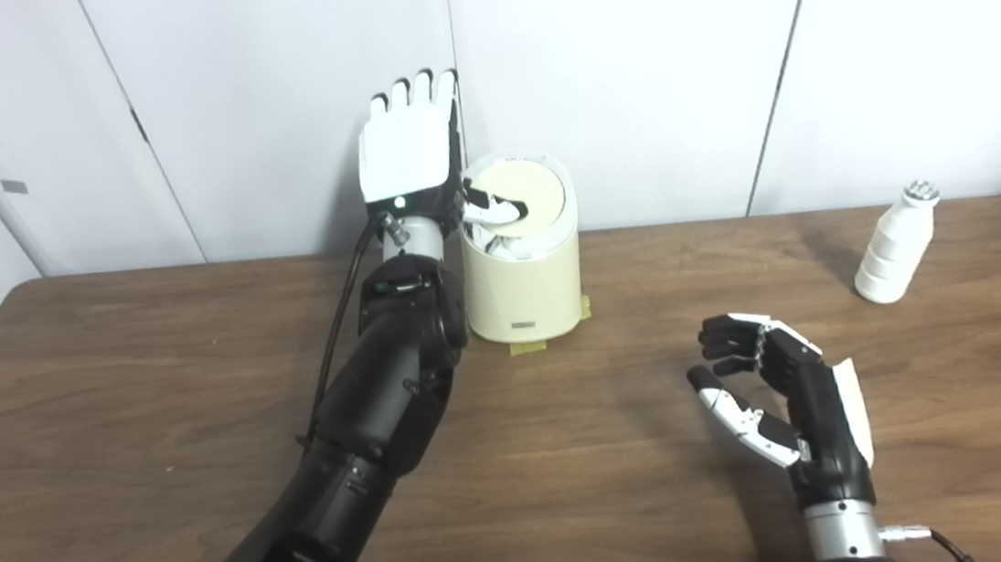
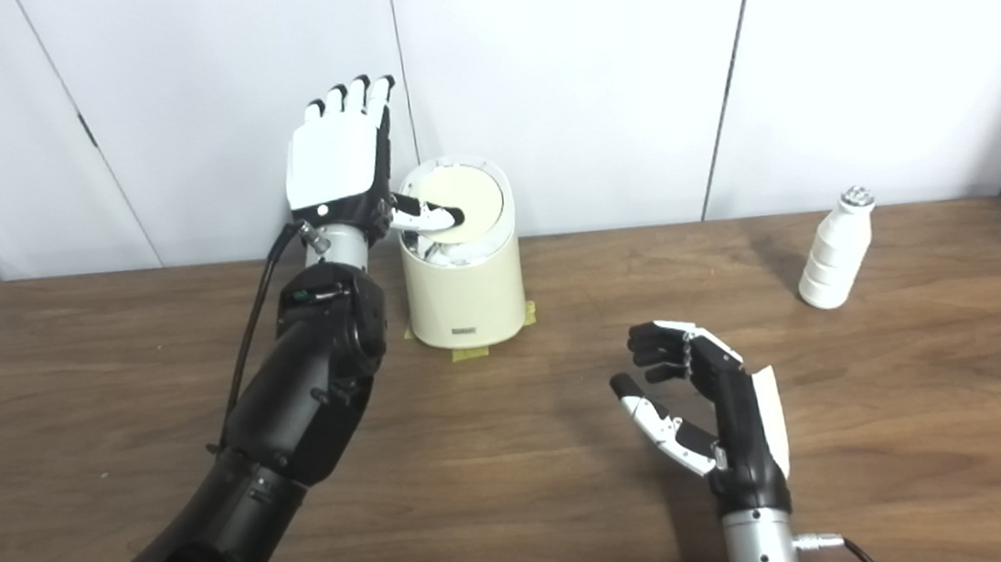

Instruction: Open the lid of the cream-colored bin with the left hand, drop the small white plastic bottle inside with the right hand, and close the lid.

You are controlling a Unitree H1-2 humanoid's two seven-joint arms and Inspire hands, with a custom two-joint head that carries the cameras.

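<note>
The cream-colored bin (image 1: 523, 290) stands at the back of the table against the wall. Its round lid (image 1: 522, 196) is tilted, with a gap showing under its front edge. My left hand (image 1: 411, 156) is raised just left of the bin, fingers straight up and apart, thumb resting on the lid. The small white plastic bottle (image 1: 894, 246) stands upright at the far right. My right hand (image 1: 773, 388) hovers over the table's middle front, fingers curled but apart from the thumb, holding nothing, well left of the bottle.
Yellow tape (image 1: 527, 346) marks the bin's base on the wooden table (image 1: 111, 429). White wall panels (image 1: 643, 47) rise close behind the bin. A black cable (image 1: 340, 315) runs along my left forearm.
</note>
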